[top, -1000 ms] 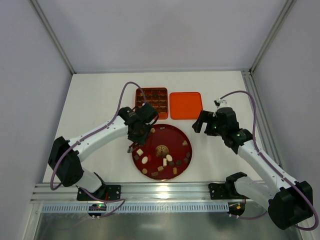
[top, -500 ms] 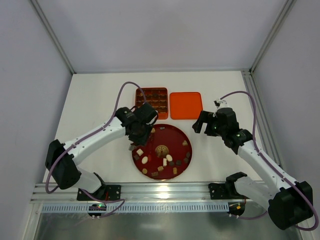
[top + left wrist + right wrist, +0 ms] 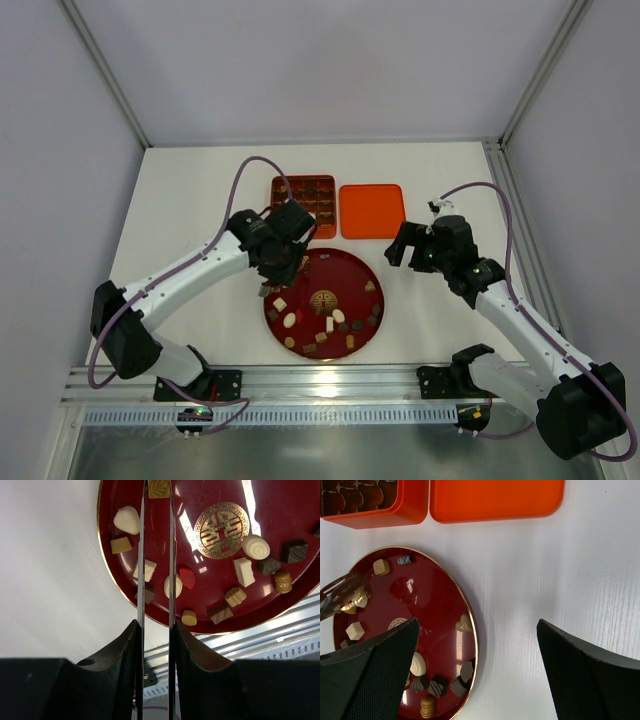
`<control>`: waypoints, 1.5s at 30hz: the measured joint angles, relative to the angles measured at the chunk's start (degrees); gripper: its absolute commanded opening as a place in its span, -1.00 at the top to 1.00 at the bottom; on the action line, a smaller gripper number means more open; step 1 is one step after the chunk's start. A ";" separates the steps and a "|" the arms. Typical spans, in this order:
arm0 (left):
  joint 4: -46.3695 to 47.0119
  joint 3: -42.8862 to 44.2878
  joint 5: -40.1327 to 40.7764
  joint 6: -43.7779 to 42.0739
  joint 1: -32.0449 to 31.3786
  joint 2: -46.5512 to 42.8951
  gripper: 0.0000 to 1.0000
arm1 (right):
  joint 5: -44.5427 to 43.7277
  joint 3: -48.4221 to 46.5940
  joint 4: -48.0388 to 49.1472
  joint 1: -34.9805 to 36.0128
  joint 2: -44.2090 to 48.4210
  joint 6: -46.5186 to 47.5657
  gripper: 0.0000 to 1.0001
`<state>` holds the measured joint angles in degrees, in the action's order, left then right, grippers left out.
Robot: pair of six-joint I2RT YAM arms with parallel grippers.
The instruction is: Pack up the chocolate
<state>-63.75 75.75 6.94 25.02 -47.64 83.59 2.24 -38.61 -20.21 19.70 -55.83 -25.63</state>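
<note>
Chocolate (image 3: 327, 323) on plate (image 3: 345, 272), box (image 3: 315, 192) behind

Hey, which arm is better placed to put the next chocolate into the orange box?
Probably left. The left end effector is shut on a tan chocolate above the red plate, close to the orange box. The right end effector is open and empty over the table beside the plate.

Gold double-happiness sign (image 3: 220, 530) — on red plate (image 3: 295, 515).
</note>
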 measured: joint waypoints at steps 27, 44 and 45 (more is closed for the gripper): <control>1.31 34.18 8.50 -5.11 14.14 26.64 0.37 | -0.44 -1.05 -2.21 0.00 1.46 0.76 -0.99; 3.34 34.71 7.82 -6.47 15.15 30.03 0.29 | -0.55 -1.09 -2.21 0.00 1.57 0.90 -1.00; 3.39 34.71 7.80 -6.47 15.17 30.05 0.28 | -0.57 -1.09 -2.21 0.00 1.57 0.90 -1.00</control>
<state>-60.36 110.45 14.74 18.55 -32.47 113.65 1.67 -39.70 -22.41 19.70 -54.26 -24.73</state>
